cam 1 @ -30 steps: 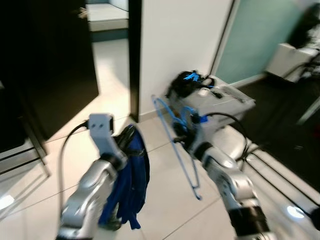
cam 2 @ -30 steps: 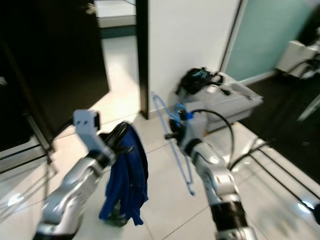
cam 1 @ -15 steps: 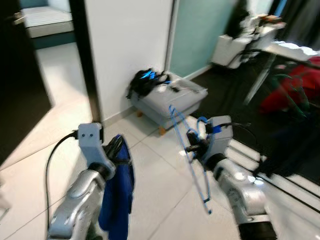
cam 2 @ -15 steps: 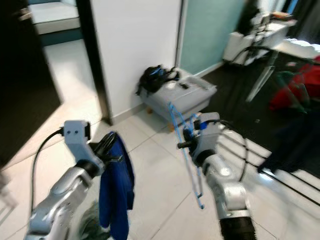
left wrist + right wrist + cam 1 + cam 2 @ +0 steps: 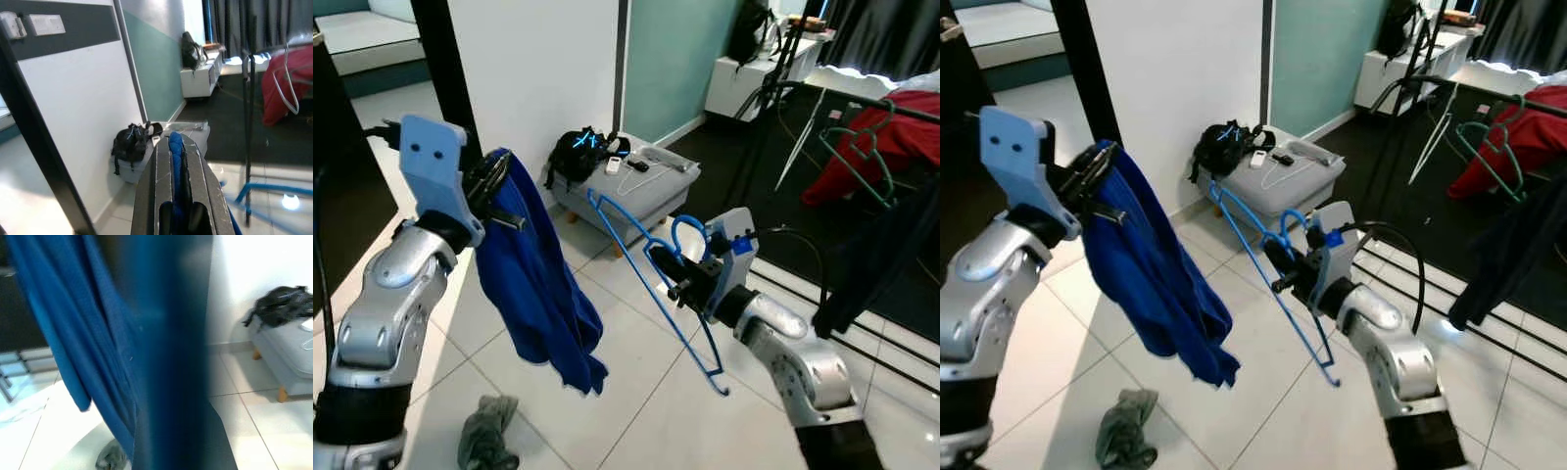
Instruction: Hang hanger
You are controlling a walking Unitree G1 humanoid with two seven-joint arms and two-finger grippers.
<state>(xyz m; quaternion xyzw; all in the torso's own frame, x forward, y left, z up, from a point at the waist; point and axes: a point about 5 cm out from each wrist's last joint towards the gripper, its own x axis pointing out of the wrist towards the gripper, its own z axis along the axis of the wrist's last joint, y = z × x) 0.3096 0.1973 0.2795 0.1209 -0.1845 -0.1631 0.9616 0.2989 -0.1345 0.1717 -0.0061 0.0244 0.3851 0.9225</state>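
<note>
My right gripper (image 5: 677, 281) is shut on a blue wire hanger (image 5: 719, 390), held tilted over the tiled floor with its hook near the wrist. My left gripper (image 5: 495, 180) is raised at the left and shut on a blue garment (image 5: 536, 289) that hangs down from it. Hanger and garment are apart, the hanger's far corner pointing toward the cloth. In the left wrist view the fingers (image 5: 161, 171) pinch a fold of the blue garment (image 5: 176, 147). The right wrist view has the hanger (image 5: 171, 352) blurred up close, with the garment (image 5: 73, 333) behind it.
A clothes rack (image 5: 773, 108) stands at the right with a red garment (image 5: 891, 137), a green hanger (image 5: 855, 157) and a dark garment (image 5: 881, 255). A grey footstool (image 5: 641, 191) with a black bag (image 5: 578, 157) sits by the white wall. A grey cloth (image 5: 487, 441) lies on the floor.
The camera has swung right, bringing the rack into view. My left arm has lifted the blue garment higher. The right gripper still holds the hanger.
</note>
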